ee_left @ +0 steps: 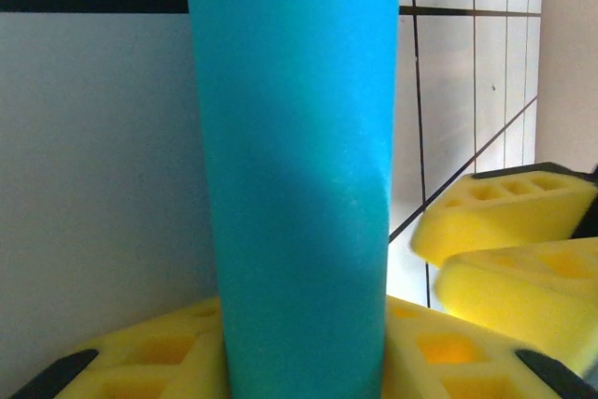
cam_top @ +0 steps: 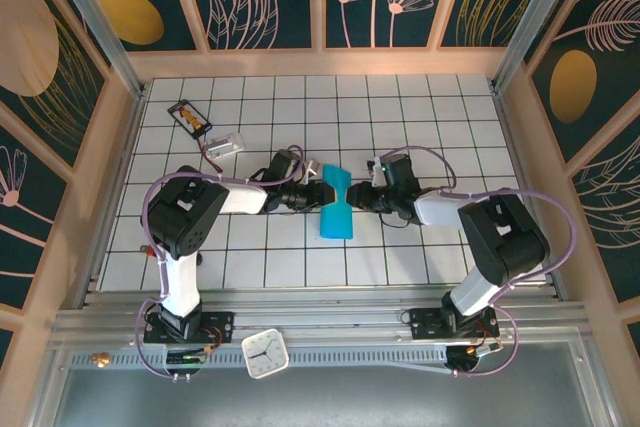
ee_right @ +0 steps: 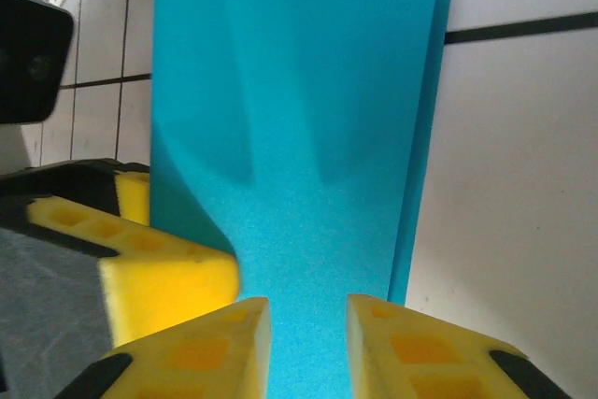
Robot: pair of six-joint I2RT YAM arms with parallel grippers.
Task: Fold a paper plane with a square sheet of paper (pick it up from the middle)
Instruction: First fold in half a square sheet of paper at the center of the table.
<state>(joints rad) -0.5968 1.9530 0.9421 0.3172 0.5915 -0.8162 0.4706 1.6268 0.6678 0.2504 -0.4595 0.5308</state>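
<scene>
The square sheet of paper [cam_top: 335, 215] is teal-blue, folded over into a rectangle at the table's middle. My left gripper [cam_top: 318, 194] comes at its middle from the left and my right gripper [cam_top: 358, 197] from the right. In the left wrist view the sheet [ee_left: 299, 156] rises as a curled band between my yellow fingers [ee_left: 448, 348], which press its sides; the left gripper [ee_left: 304, 362] is shut on it. In the right wrist view the sheet [ee_right: 299, 137] stays wide behind the right gripper's parted fingers. The other arm's yellow fingers [ee_right: 149, 268] sit close by.
A small black card with orange marks [cam_top: 189, 117] lies at the back left, with a small clear object [cam_top: 226, 144] beside it. A white clock [cam_top: 265, 354] rests on the near rail. Wooden walls [cam_top: 118, 147] close in the tiled table [cam_top: 420, 117].
</scene>
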